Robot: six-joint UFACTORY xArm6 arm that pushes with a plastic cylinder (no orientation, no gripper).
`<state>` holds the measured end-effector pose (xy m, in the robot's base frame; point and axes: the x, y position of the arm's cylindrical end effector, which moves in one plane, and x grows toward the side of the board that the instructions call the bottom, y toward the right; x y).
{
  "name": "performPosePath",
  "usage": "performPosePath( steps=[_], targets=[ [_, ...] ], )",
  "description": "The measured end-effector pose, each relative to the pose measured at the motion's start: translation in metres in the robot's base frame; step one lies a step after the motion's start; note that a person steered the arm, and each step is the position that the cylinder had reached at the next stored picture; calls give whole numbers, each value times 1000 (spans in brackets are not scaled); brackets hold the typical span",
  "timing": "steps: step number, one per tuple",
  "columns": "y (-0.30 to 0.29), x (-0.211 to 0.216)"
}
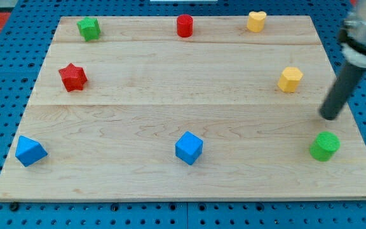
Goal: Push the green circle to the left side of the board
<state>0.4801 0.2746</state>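
1. The rod is entering from the view's top right corner and is slanting down toward the view's left, ending at my tip [328, 117].
2. My tip is standing just above the green circle [325, 146], toward the view's top, with a narrow strip of board showing between them.
3. The end effector is a plain rod with no jaws, and it is carrying nothing.
4. The green circle is sitting near the wooden board's [138, 83] right edge, close to the view's bottom right corner.
5. Relative to the green circle:
   - the yellow block [290, 79] is lying toward the view's top and slightly left;
   - the blue cube [189, 147] is resting well to the view's left, level with it;
   - the yellow heart [256, 21] is sitting far toward the view's top.
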Motion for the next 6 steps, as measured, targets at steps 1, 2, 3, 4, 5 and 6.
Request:
performPosePath(
  steps=[1, 2, 3, 4, 5, 6],
  targets=[
    [7, 49],
    [-103, 62],
    [-238, 62],
    [-185, 60],
    [-189, 92],
    [-255, 112]
  ],
)
